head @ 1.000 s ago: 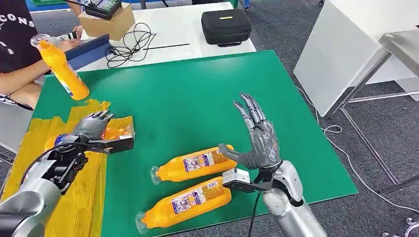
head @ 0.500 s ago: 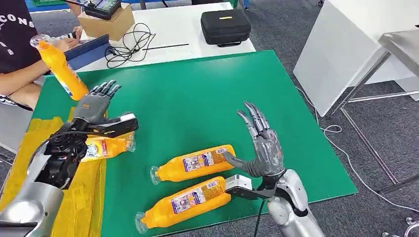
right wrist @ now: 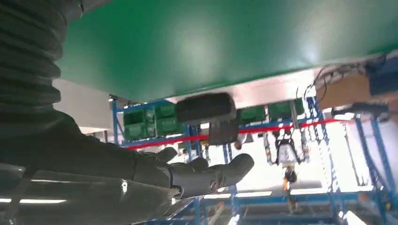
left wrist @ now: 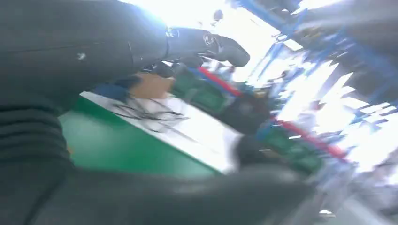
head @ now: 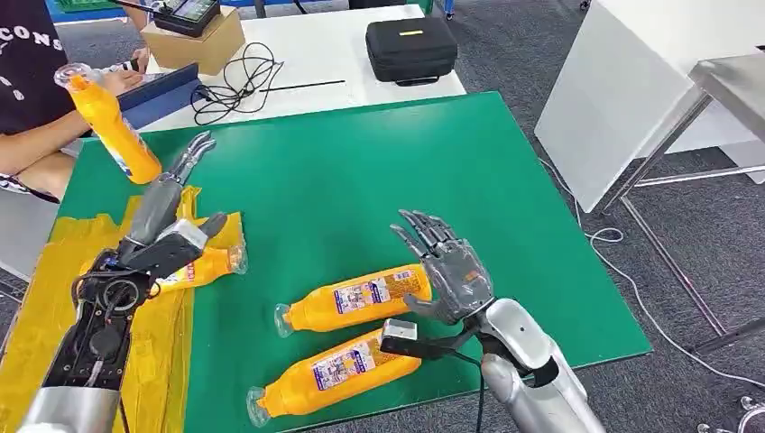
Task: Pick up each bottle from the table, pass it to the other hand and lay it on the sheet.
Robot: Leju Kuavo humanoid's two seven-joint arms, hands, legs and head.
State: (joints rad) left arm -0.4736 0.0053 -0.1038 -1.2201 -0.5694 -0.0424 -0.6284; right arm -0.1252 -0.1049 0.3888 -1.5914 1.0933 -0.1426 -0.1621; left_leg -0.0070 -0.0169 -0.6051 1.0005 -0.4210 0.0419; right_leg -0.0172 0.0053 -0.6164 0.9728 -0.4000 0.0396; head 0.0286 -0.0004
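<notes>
Right hand (head: pixel 451 271) open, fingers spread, over upper bottle (head: pixel 354 299). Left hand (head: pixel 167 203) open, empty. I lower right, wrap mid-body, avoid nudging lower bottle (head: pixel 336 370).

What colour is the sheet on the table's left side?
Yellow; the sheet shows best in the head view.

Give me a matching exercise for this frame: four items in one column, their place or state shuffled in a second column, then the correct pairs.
Items:
1. left hand
2. right hand
3. black case
4. upright orange bottle

Places or states:
A. on the white table beyond the green mat
B. standing on the green mat's back left corner
C. open, above the yellow sheet
D. open, beside the two lying bottles

Pairs: 1-C, 2-D, 3-A, 4-B
</notes>
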